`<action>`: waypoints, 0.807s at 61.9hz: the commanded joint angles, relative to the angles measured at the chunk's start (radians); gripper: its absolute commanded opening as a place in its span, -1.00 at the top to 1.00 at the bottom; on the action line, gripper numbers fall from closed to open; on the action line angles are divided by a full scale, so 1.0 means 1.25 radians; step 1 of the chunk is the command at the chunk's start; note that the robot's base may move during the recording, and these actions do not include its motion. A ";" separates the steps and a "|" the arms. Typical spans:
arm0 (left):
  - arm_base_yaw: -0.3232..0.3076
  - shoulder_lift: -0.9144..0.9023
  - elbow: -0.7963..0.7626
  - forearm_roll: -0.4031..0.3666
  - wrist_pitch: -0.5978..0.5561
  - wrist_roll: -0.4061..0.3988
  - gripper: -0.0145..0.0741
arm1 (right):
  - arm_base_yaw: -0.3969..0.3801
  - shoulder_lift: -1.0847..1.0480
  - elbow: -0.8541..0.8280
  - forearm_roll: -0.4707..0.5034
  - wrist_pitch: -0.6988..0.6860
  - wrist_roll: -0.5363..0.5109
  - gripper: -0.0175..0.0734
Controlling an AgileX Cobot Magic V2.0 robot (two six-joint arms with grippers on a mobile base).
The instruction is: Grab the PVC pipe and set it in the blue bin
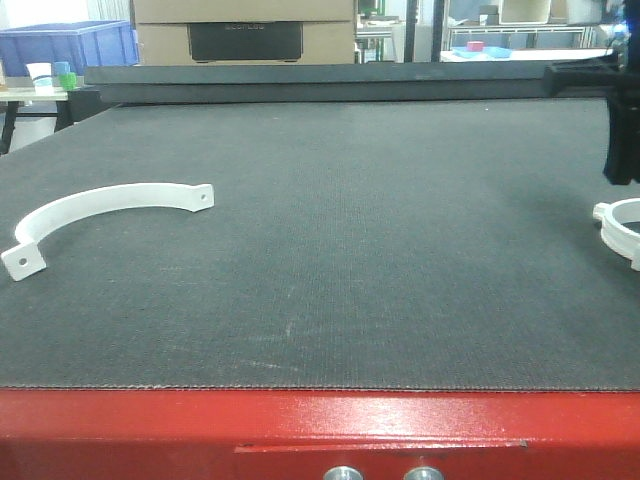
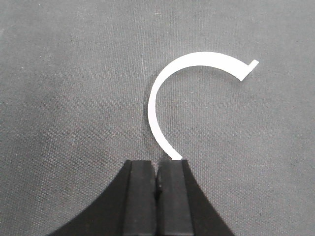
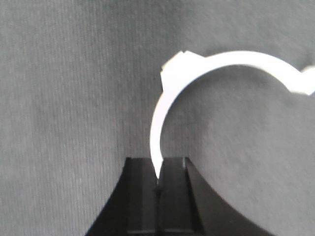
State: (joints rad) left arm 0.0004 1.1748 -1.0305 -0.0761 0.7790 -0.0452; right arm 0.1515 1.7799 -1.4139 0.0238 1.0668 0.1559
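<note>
A white curved PVC pipe piece [image 1: 110,205] lies flat on the grey mat at the left. In the left wrist view it [image 2: 162,93] lies just ahead of my left gripper [image 2: 157,164], which is shut and empty; the piece's near end passes under the right fingertip. A second white curved piece [image 1: 622,222] is at the right edge of the mat. My right gripper [image 3: 158,169] is shut and empty above this piece [image 3: 197,73], which passes beneath the fingertips. The blue bin [image 1: 65,45] stands far back at the left, beyond the mat.
The right arm [image 1: 622,130] hangs dark at the right edge of the front view. Cardboard boxes [image 1: 245,30] stand behind the table's far edge. The table's red front rim [image 1: 320,430] runs along the bottom. Small cups [image 1: 55,75] sit beside the blue bin.
</note>
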 commanded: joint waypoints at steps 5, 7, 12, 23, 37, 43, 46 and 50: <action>0.003 -0.001 0.000 -0.007 -0.003 0.001 0.92 | -0.002 0.029 -0.022 -0.002 0.008 0.003 0.83; 0.003 -0.001 0.002 -0.007 -0.003 0.001 0.92 | -0.002 0.034 -0.022 -0.002 0.011 0.003 0.75; 0.003 -0.001 0.005 -0.008 -0.002 0.001 0.92 | -0.002 0.041 -0.022 -0.002 0.016 0.003 0.42; 0.003 -0.001 0.026 -0.009 -0.004 0.001 0.92 | -0.006 0.061 -0.022 -0.002 0.007 0.003 0.10; 0.003 -0.001 0.048 -0.011 -0.005 0.001 0.92 | -0.006 0.104 -0.022 0.007 0.001 0.003 0.10; 0.003 -0.001 0.048 -0.011 -0.005 0.001 0.92 | -0.006 0.114 -0.022 0.007 -0.001 0.003 0.10; 0.003 -0.001 0.048 -0.011 -0.005 0.001 0.92 | -0.006 0.116 -0.022 0.007 -0.004 0.003 0.10; 0.003 -0.001 0.048 -0.011 -0.005 0.001 0.92 | -0.006 0.116 -0.022 0.007 -0.008 0.003 0.10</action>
State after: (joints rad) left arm 0.0004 1.1748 -0.9722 -0.0803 0.7810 -0.0452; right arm 0.1480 1.9245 -1.4344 0.0314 1.0679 0.1576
